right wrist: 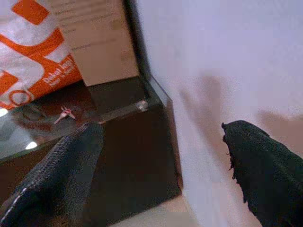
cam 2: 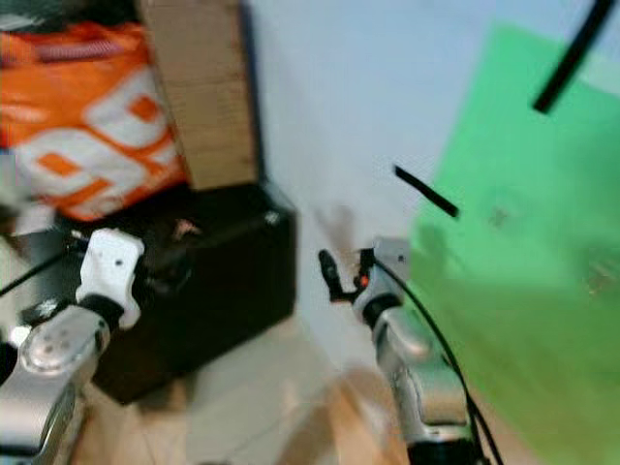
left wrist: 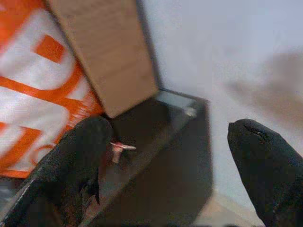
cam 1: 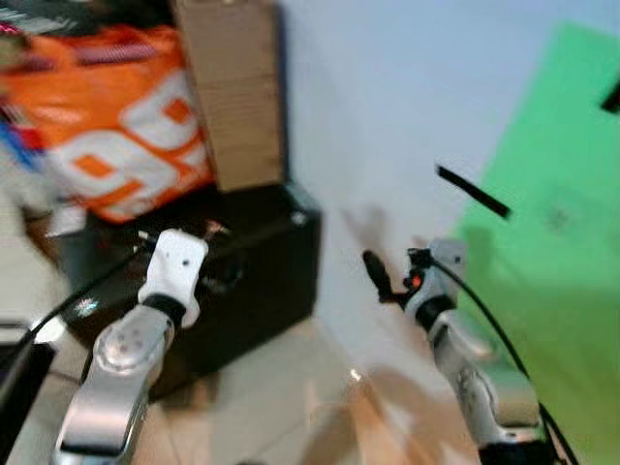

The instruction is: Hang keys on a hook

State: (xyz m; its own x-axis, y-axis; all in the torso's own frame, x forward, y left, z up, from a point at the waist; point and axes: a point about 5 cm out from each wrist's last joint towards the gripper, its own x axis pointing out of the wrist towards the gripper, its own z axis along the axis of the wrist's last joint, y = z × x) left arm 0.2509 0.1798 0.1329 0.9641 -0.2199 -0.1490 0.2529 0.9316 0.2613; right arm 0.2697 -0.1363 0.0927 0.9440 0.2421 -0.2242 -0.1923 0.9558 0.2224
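— Where are the keys (right wrist: 64, 113)?

— A small pinkish-red object lies on the glossy top of the black cabinet (cam 1: 262, 281), in front of the cardboard box (cam 1: 232, 87). It is blurred, so it can only be taken for the keys; its shape cannot be made out. In the left wrist view it sits just past the tip of one finger of the left gripper (left wrist: 170, 161), not touching it.

— And the left gripper itself?

— Its two black fingers (left wrist: 78, 161) stand wide apart with nothing between them. In the head views the arm's white wrist hangs over the near edge of the cabinet, close to the object.

— The right gripper (right wrist: 165, 175)?

— Also spread, also holding nothing. It is raised beside the pale wall (cam 1: 387, 116), to the right of the cabinet's corner, and the keys lie well off to its left on the cabinet top. A green sheet (cam 1: 552, 252) covers the wall further right, with a black strip (cam 1: 472, 190) at its edge.

— Any writing?

— An orange and white bag (cam 1: 116, 116) stands to the left of the box with large white shapes on it, too blurred to read. In the right wrist view a line of small white print runs along its orange band, and the box face carries faint lines of print — neither is legible.
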